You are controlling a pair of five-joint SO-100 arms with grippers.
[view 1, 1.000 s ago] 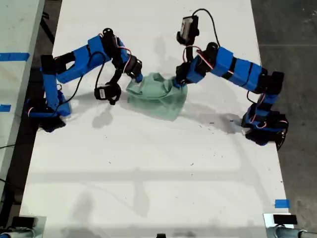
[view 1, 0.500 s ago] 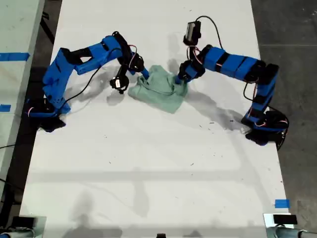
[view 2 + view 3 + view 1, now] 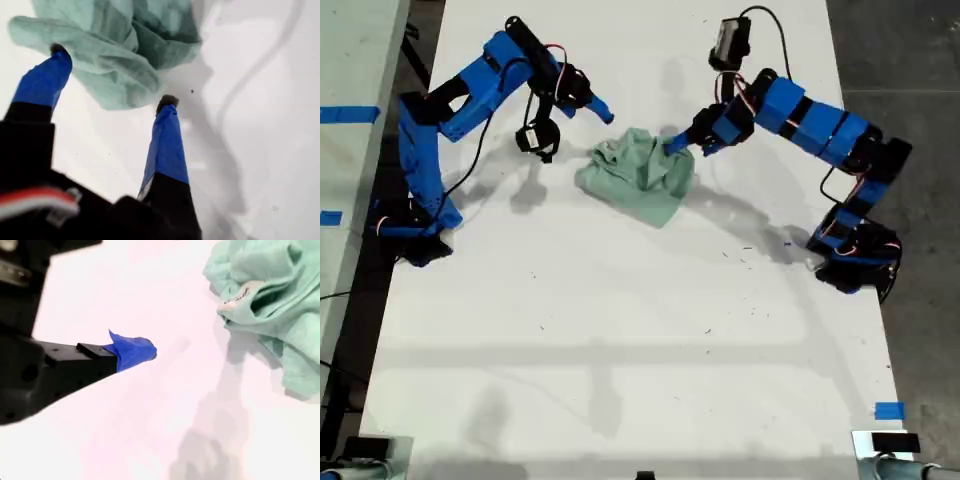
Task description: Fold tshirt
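Our first gripper (image 3: pixel 678 146), on the arm at the exterior view's right, sits at the 2 o'clock edge of the tshirt (image 3: pixel 638 178). From its tips the cloth lies toward 8 o'clock. Our second gripper (image 3: pixel 603 110), on the arm at the exterior view's left, hangs clear of the cloth, which lies toward 5 o'clock from it. We judge the first gripper the nearer, so any grasp turns on it. The tshirt is a crumpled mint-green heap on the white tabletop (image 3: pixel 620 330), a little longer along the 9-to-3 line. No sleeve or hem is laid out flat.

In the first wrist view the first gripper (image 3: pixel 114 75) has its jaws spread wide, blue-taped with dark tips. One tip touches a soft rolled fold of the tshirt (image 3: pixel 125 50) and the other stands just beside its edge. Nothing is pinched. The fabric looks thin and limp, bunched in loose folds.

In the second wrist view only one blue-taped fingertip (image 3: pixel 142 351) shows over bare tabletop, so we cannot tell how far that gripper is open. It holds nothing we can see. The tshirt (image 3: pixel 270 305) is apart from it, with a white neck label (image 3: pixel 235 297) showing among the folds.
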